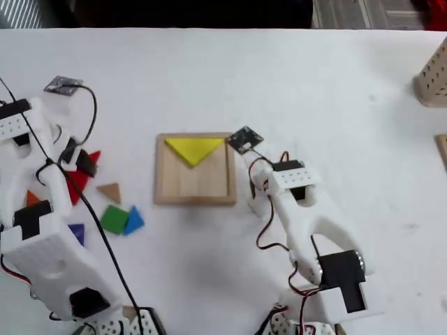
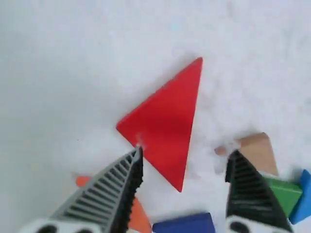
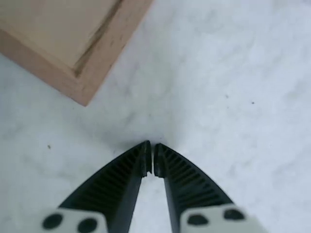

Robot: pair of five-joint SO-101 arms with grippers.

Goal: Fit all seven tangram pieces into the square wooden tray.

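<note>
As the yellow triangle (image 1: 194, 149) lay along the far side of the square wooden tray (image 1: 199, 190), the left gripper (image 2: 186, 154) hung spread open over the red triangle (image 2: 165, 126), one fingertip (image 2: 132, 167) seemingly at its corner. The right gripper (image 3: 149, 158) sat pinched shut and empty just beside the tray. A tan triangle (image 1: 110, 190) and a green square (image 1: 114, 219) lay nearby.

Overhead and close right-wrist views probably share the tray (image 1: 195, 200).
</note>
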